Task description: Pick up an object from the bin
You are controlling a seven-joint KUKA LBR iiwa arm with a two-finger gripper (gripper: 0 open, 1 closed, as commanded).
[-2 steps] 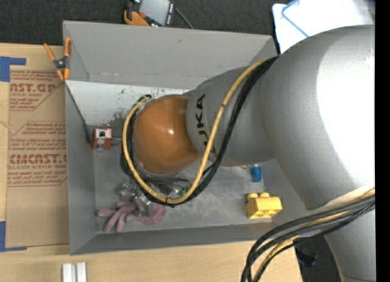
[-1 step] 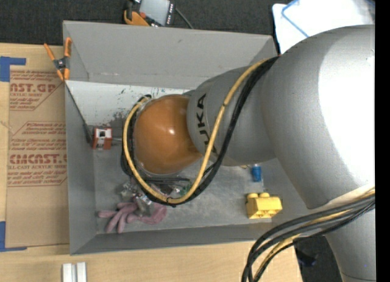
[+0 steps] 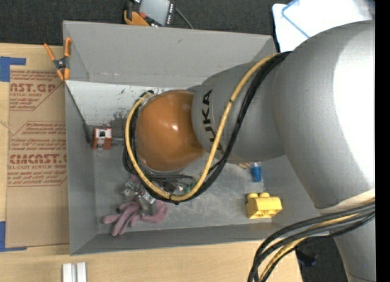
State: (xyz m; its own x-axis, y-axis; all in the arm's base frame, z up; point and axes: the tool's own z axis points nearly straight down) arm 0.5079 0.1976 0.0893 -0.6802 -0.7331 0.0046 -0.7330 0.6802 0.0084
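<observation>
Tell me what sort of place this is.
Probably a robotics lab's bin-picking test cell: a cabled KUKA arm reaches into a grey metal bin holding loose odds like a yellow toy block and a pink rubbery thing.

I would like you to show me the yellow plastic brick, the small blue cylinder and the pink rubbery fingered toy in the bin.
Yellow plastic brick point(image 3: 263, 205), camera view, middle of its top.
Small blue cylinder point(image 3: 256, 172), camera view, its middle.
Pink rubbery fingered toy point(image 3: 131, 217), camera view, its middle strands.

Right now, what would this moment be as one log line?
pincer: low in bin, lower left | nearest: mauve rubbery fingered thing | elsewhere: yellow block, small blue piece
</observation>
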